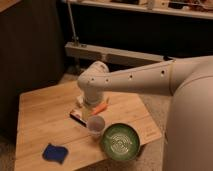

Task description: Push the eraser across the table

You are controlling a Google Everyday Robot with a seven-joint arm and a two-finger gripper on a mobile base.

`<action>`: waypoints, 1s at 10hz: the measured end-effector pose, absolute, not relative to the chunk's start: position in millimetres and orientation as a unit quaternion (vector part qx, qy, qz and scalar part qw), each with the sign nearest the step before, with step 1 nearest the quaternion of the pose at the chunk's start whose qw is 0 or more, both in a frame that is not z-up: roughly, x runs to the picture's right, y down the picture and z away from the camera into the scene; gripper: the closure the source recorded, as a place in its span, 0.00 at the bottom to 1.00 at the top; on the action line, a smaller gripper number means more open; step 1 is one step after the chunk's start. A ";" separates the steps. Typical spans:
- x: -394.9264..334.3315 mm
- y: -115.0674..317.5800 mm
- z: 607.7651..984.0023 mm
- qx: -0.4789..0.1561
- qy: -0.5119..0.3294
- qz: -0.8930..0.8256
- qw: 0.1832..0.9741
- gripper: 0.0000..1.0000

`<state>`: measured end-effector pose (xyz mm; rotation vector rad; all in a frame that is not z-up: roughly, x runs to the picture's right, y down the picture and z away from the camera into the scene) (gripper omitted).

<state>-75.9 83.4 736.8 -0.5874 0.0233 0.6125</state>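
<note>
The eraser, a small flat block with dark edges and a pale face, lies on the light wooden table near its middle. My gripper hangs from the white arm's wrist and points down, right above and just behind the eraser's right end. It does not touch the eraser.
A clear plastic cup stands just right of and in front of the eraser. A green bowl sits at the front right. A blue soft pad lies at the front left. An orange stick-like object lies behind the cup.
</note>
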 end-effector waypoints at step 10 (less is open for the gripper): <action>-67.1 130.4 877.0 -0.281 0.082 0.303 0.907 1.00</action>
